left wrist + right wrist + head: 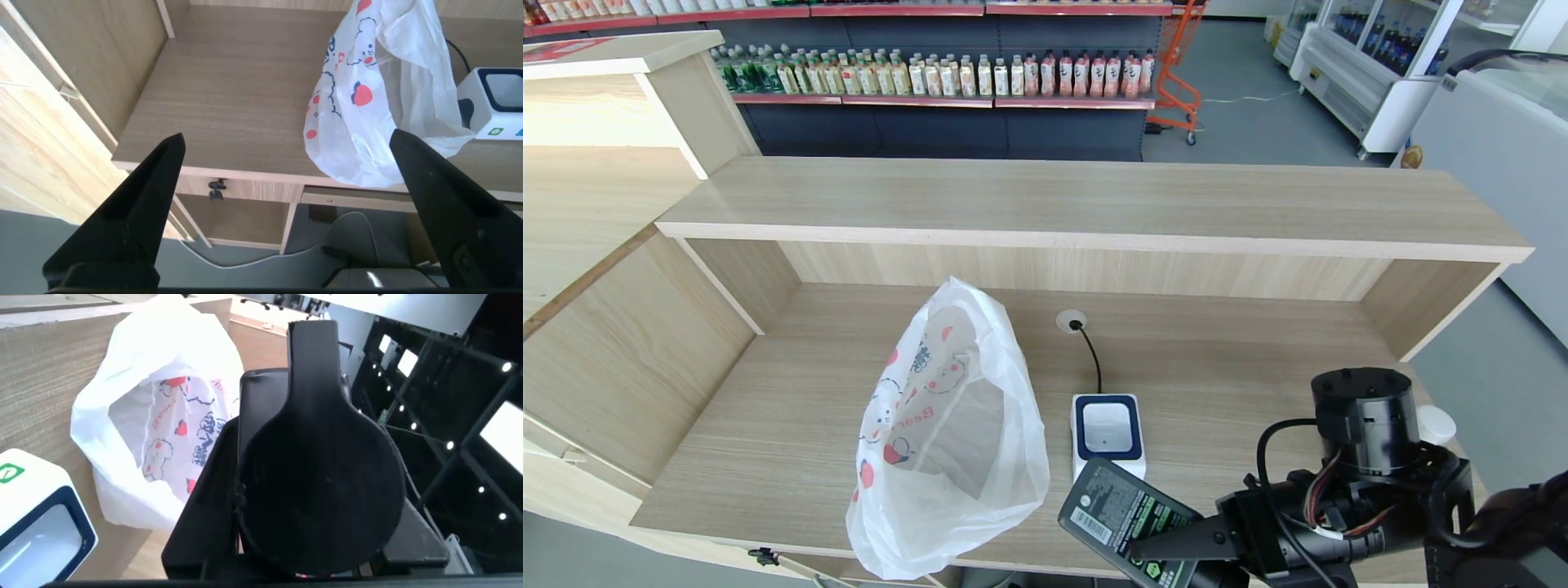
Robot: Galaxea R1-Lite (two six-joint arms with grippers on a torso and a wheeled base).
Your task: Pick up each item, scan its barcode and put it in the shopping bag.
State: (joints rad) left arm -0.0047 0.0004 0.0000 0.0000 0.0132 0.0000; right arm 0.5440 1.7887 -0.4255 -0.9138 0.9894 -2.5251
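Note:
My right gripper (1176, 543) is shut on a flat dark grey pack (1123, 518) with a white barcode label and green print facing up. The pack hangs at the table's front edge, just in front of the white scanner (1107, 430) with its blue-framed window. The white plastic shopping bag (952, 441) with red cartoon prints stands open to the left of the scanner. In the right wrist view the dark pack (319, 482) sits close, with the bag (155, 416) and scanner (37, 514) beyond it. My left gripper (288, 139) is open and holds nothing, high off the table's front edge, left of the bag (368, 90).
A black cable (1092, 351) runs from the scanner to a hole in the tabletop. A raised counter ledge (1094, 204) walls the back and wooden side panels close both ends. A small white round object (1435, 425) sits behind my right arm.

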